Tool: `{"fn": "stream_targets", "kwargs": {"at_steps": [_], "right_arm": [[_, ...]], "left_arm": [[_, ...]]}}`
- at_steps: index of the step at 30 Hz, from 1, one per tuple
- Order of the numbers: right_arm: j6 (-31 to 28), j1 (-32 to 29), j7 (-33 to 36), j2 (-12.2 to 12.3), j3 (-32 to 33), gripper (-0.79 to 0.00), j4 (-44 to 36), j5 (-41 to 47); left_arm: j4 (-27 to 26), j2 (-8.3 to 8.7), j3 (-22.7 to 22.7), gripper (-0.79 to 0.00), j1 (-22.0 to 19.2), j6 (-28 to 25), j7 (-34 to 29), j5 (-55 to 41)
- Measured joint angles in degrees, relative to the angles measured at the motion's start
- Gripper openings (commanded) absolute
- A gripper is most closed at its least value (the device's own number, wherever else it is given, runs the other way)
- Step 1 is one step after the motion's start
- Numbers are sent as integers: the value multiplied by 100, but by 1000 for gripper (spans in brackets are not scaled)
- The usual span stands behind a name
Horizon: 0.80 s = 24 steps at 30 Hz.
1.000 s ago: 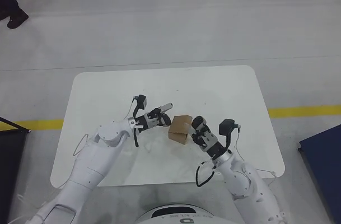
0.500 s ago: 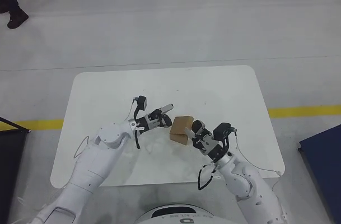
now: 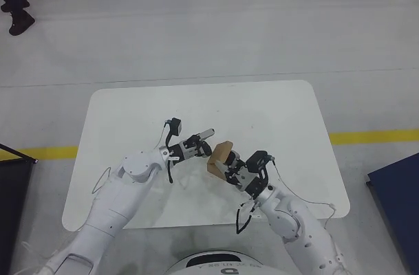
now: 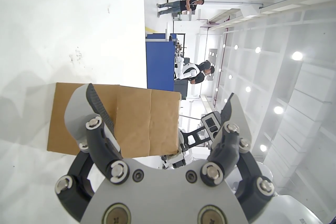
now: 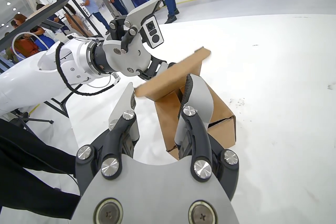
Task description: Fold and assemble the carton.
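Observation:
A small brown carton (image 3: 221, 158) lies near the middle of the white table (image 3: 126, 124). In the right wrist view the carton (image 5: 223, 114) has an open end, and one flap (image 5: 173, 72) is raised over it. My right gripper (image 3: 231, 169) is open at that end (image 5: 160, 82): one finger (image 5: 197, 96) is against the carton's opening and the other fingertip (image 5: 130, 93) touches the flap's edge. My left gripper (image 3: 199, 141) is open on the opposite side. The left wrist view has the carton (image 4: 147, 120) just beyond its fingers (image 4: 89, 104), one in front of it and the other off to the side.
The table's far half and both sides are bare white surface. A blue panel (image 3: 402, 199) stands off the table's right edge and a black frame (image 3: 3, 172) off its left. A yellow line (image 3: 381, 136) runs across the floor.
My right gripper has moved left, in against the carton, and turned. The carton's near flap has tipped upward. The left arm has barely shifted.

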Motion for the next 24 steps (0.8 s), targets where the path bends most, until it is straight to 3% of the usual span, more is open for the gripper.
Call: {"fn": "stream_targets", "kwargs": {"at_steps": [14, 24], "right_arm": [[479, 44, -384, 23, 370, -394, 120, 413], [563, -206, -455, 89, 906, -271, 30, 790]], "left_arm": [[26, -3, -17, 0, 2, -30, -16, -110], [166, -40, 88, 0, -134, -42, -57, -140]]}}
